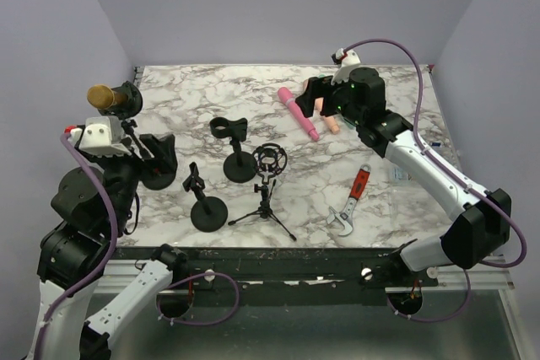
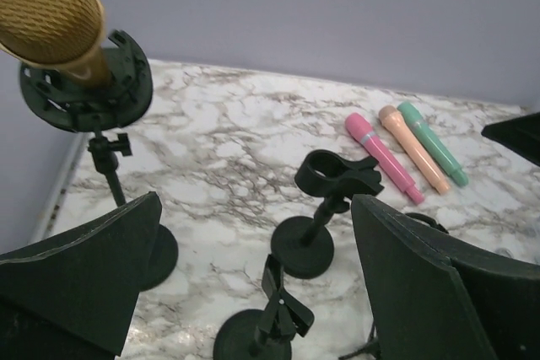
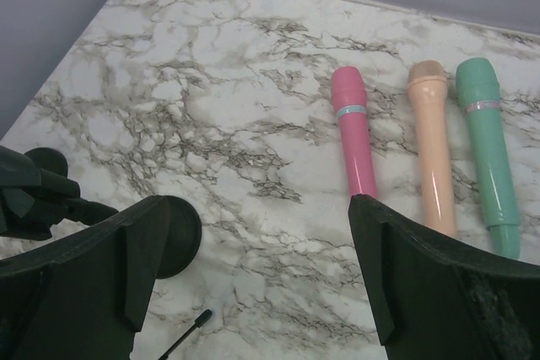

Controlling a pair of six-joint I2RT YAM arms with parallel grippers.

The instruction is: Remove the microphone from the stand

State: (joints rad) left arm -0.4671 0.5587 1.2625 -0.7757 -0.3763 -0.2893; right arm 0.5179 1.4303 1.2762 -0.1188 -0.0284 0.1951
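A gold microphone sits tilted in a black shock mount on a round-based stand at the table's far left. In the left wrist view the microphone is at the upper left, its mount below it, above and left of my fingers. My left gripper is open and empty just right of that stand; in the wrist view it hangs over two empty stands. My right gripper is open and empty just right of centre, over the table beside a pink microphone.
Peach and green microphones lie beside the pink one. An empty clip stand, a small clamp stand and a tripod with shock mount stand mid-table. A red-handled wrench lies front right.
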